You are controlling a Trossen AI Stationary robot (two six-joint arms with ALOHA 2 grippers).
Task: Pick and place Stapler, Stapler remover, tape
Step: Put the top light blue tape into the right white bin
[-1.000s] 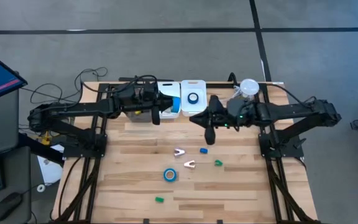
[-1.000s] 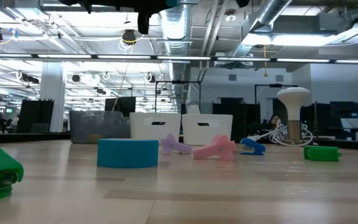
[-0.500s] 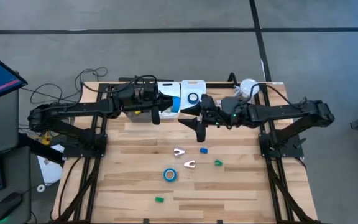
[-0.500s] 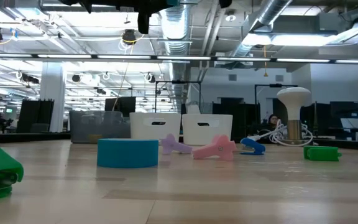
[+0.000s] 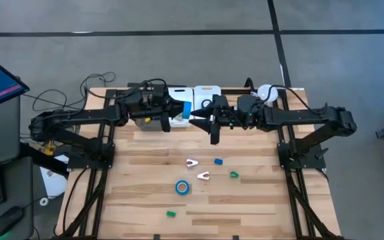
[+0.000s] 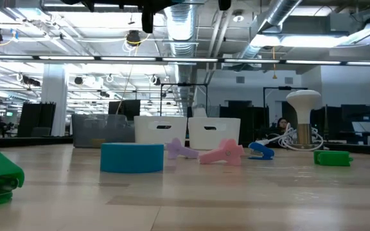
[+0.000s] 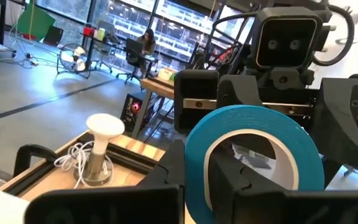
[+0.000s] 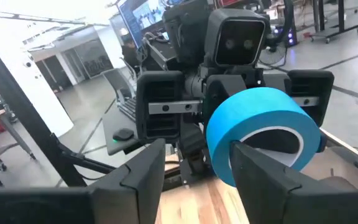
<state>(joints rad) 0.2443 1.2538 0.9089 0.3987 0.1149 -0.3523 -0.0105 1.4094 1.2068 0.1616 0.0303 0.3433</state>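
Note:
My left gripper (image 5: 181,110) (image 7: 194,186) is shut on a blue tape roll (image 5: 187,108) (image 7: 253,152) held high over the far middle of the table. My right gripper (image 5: 197,119) (image 8: 197,168) faces it, open, one finger in front of the ring's hole and one beside the roll (image 8: 263,127). Another tape roll (image 5: 182,187) (image 6: 132,158) lies flat on the table. Two stapler removers (image 5: 192,162) (image 5: 203,176) and small staplers, blue (image 5: 218,161) and green (image 5: 234,175) (image 5: 171,214), lie around it. My left gripper pinches the roll's wall (image 7: 197,163) with one finger inside the ring and one outside. The fingers come level from the table's left. The roll stands on edge, lifted clear. My right gripper: whether its fingers (image 8: 263,174) touch the roll I cannot tell.
Two white bins (image 5: 179,93) (image 5: 205,91) and a grey bin (image 6: 101,130) stand along the far edge. A white mushroom-shaped stand with a cable (image 5: 267,92) (image 6: 302,119) is at the far right. The near half of the table holds the loose items.
My right gripper has moved toward the table's far-left, up to the tape roll that my left gripper holds, and has opened. The left gripper and its roll have stayed in place.

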